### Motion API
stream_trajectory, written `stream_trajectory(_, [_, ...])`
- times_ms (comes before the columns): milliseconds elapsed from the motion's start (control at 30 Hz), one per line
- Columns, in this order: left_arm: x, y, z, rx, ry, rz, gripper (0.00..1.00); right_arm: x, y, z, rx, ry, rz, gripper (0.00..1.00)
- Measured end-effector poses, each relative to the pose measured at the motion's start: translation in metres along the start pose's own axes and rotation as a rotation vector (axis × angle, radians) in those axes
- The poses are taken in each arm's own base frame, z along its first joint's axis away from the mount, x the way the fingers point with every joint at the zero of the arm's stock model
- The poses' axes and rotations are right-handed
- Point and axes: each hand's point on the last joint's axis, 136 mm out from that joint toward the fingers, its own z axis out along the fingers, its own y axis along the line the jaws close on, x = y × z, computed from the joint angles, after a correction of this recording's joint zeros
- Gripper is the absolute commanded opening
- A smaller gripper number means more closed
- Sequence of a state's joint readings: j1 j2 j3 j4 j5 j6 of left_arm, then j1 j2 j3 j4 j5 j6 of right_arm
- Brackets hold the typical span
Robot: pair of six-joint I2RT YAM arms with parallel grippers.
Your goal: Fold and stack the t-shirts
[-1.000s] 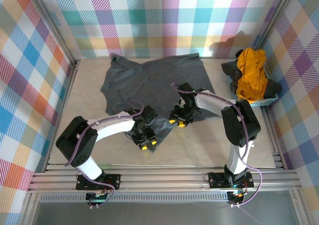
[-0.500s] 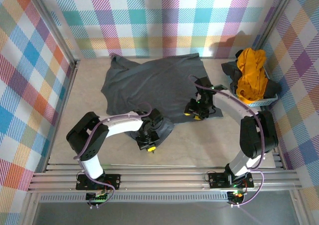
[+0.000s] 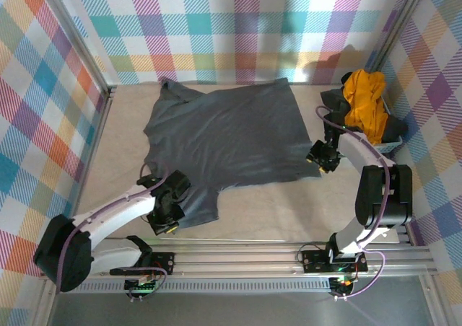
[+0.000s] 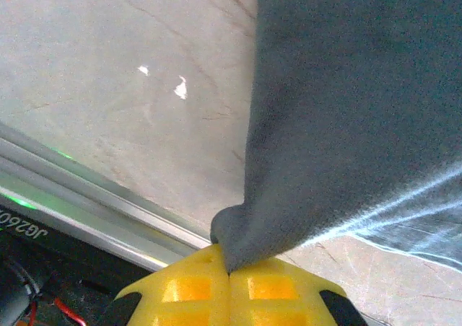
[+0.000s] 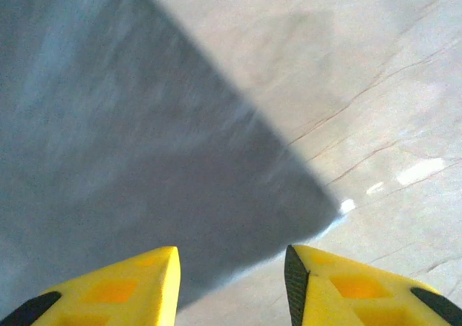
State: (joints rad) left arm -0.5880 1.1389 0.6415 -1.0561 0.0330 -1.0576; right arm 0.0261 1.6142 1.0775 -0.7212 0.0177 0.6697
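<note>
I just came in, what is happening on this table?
Two robot arms work on a dark grey t-shirt spread on the table. The left gripper is shut on its near-left edge. The right gripper hovers open over the shirt's right corner, holding nothing. A mustard-yellow t-shirt lies heaped at the far right.

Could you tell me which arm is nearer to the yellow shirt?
Right. The right arm ends just near-left of the yellow shirt; the left arm is far across the table, jaws shut on the grey shirt.
</note>
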Motion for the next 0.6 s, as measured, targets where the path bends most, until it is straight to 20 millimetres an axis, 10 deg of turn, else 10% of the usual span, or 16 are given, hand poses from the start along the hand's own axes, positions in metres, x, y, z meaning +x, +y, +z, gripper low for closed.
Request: stream_trajectory(600, [-0.006, 0.019, 0.004, 0.000, -0.007, -0.088, 0.00, 0.048, -0.038, 0.033, 0.018, 0.109, 0.180, 0.42])
